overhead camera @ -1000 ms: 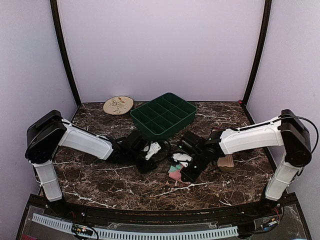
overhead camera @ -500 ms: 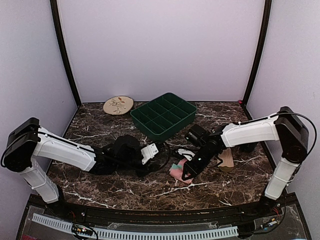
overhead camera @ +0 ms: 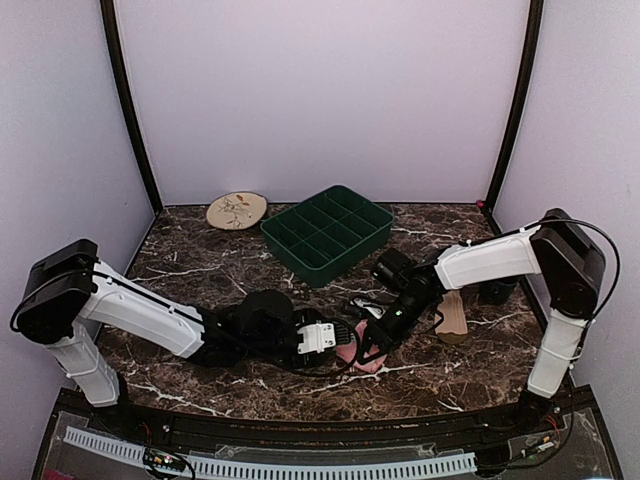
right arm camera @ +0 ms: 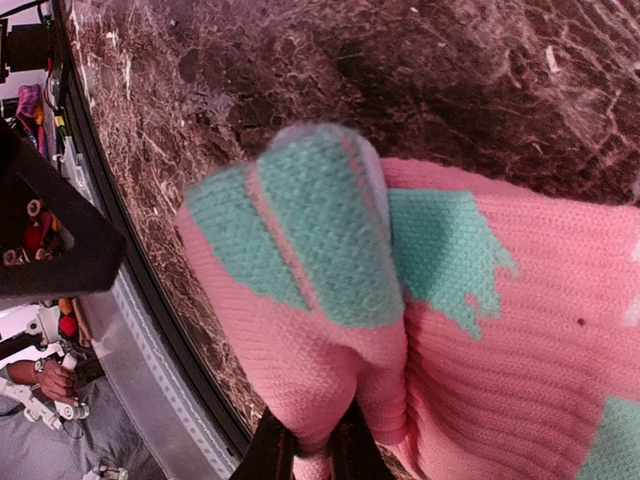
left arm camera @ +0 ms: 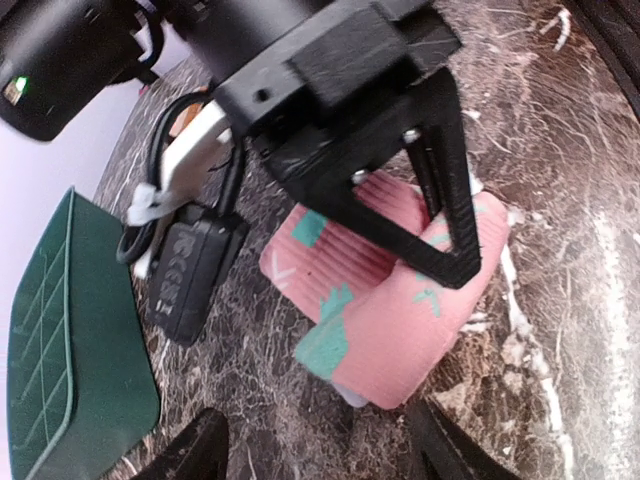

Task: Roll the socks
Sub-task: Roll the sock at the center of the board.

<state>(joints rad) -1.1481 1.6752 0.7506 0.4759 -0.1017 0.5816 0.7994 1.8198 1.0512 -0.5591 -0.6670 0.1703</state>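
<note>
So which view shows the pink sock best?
Left wrist. It shows nearly the whole folded pink sock, with the right tool pinching its edge. Right wrist gives only a close-up of the pinched fold, cropped at the frame. Top external shows just a small, mostly hidden pink patch.

Pink knitted sock (overhead camera: 352, 352) boxed in: left gripper (left arm camera: 318, 445), jaws apart, at 9 o'clock; right gripper (right arm camera: 310, 440) pinching its fold from 2 o'clock. Dark green plastic compartment tray (overhead camera: 328, 230) bars 12 o'clock. Tan fabric sock (overhead camera: 452, 318) lies apart at 3 o'clock. Open brown marble tabletop (overhead camera: 300, 385) at 6 o'clock; wider room at 10 o'clock.
</note>
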